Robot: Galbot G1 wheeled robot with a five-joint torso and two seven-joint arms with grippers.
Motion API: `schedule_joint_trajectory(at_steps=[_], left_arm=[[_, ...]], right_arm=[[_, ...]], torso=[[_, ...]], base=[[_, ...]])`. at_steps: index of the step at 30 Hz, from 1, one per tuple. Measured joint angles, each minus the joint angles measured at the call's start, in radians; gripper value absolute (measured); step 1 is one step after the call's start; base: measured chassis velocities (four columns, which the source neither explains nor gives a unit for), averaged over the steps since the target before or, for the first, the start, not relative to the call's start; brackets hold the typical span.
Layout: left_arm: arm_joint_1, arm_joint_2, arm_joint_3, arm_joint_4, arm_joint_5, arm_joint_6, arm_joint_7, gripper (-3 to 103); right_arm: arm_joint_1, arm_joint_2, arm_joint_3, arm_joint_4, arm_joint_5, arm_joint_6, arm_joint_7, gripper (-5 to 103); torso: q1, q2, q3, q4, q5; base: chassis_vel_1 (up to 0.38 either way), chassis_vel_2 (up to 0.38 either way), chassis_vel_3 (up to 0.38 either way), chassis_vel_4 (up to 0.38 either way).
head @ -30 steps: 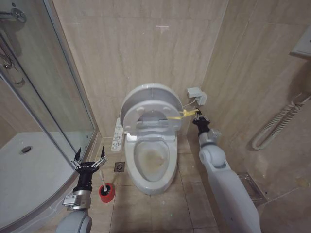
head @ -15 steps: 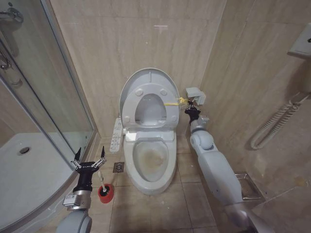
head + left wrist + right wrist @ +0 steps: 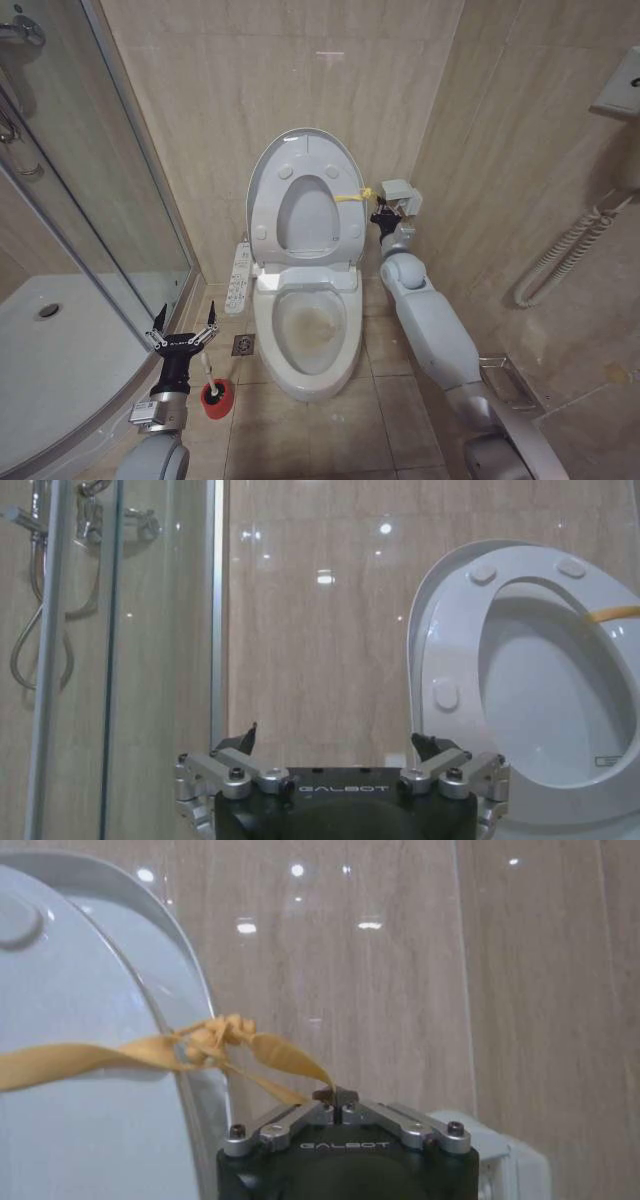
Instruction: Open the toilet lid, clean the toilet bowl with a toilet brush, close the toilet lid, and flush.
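The toilet lid (image 3: 305, 215) stands nearly upright against the back wall, with the ring seat (image 3: 262, 205) raised in front of it. My right gripper (image 3: 378, 213) sits at the lid's right edge, shut on the yellow strap (image 3: 350, 196). In the right wrist view the strap (image 3: 230, 1046) runs from the lid's edge (image 3: 160, 952) into my closed right gripper (image 3: 335, 1099). The stained toilet bowl (image 3: 310, 335) lies uncovered below. The toilet brush (image 3: 207, 365) stands in its red holder (image 3: 215, 397) on the floor left of the bowl. My left gripper (image 3: 183, 335) hangs open just left of the handle.
A glass shower enclosure (image 3: 90, 200) and white shower tray (image 3: 50, 350) fill the left. A button panel (image 3: 238, 278) hangs beside the bowl, above a floor drain (image 3: 245, 344). A wall box (image 3: 400, 195), a white hose (image 3: 570, 255) and a wire rack (image 3: 510, 375) crowd the right.
The lid and seat have swung up from a forward tilt to nearly upright. My right gripper has risen and moved toward the wall with the strap. The left arm has not moved.
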Motion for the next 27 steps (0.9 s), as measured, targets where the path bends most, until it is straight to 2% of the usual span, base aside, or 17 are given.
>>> schedule_joint_trajectory(at_steps=[16, 27], left_arm=[[0.0, 0.0, 0.0, 0.0, 0.0, 0.0, 0.0, 100], [0.0, 0.0, 0.0, 0.0, 0.0, 0.0, 0.0, 100]], right_arm=[[0.091, 0.028, -0.028, -0.082, -0.023, 0.012, -0.001, 1], [0.037, -0.014, -0.015, -0.013, -0.021, 0.007, 0.005, 1]], torso=[[0.0, 0.0, 0.0, 0.0002, -0.0001], [0.0, 0.0, 0.0, 0.0003, 0.0]], base=[[0.0, 0.0, 0.0, 0.0], [0.0, 0.0, 0.0, 0.0]])
